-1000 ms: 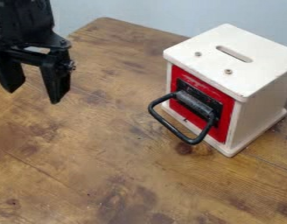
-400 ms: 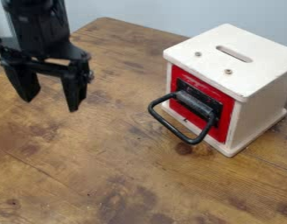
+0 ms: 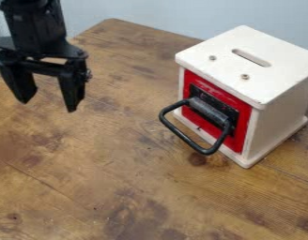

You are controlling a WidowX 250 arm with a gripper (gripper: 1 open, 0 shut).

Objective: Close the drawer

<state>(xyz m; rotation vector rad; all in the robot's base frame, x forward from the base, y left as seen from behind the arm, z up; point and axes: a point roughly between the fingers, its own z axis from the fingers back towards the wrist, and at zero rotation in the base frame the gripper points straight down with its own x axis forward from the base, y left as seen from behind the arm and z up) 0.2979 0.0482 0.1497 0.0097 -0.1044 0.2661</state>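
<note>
The one camera view shows the black hand [image 3: 44,86] at the upper left, fingers spread wide and pointing down, holding nothing — well apart from the cream-white box [image 3: 263,89] on the wooden counter [image 3: 106,178]. The red-fronted drawer [image 3: 217,114] faces the hand, seemingly pulled slightly out, its black wire-loop handle [image 3: 194,131] hanging forward — a front ready to be pushed.

free: bare brown wooden table [image 3: 106,178] between black gripper [image 3: 44,91] and red-fronted drawer [image 3: 217,111] | obstacle: black wire-loop handle [image 3: 184,134] jutting out
</note>
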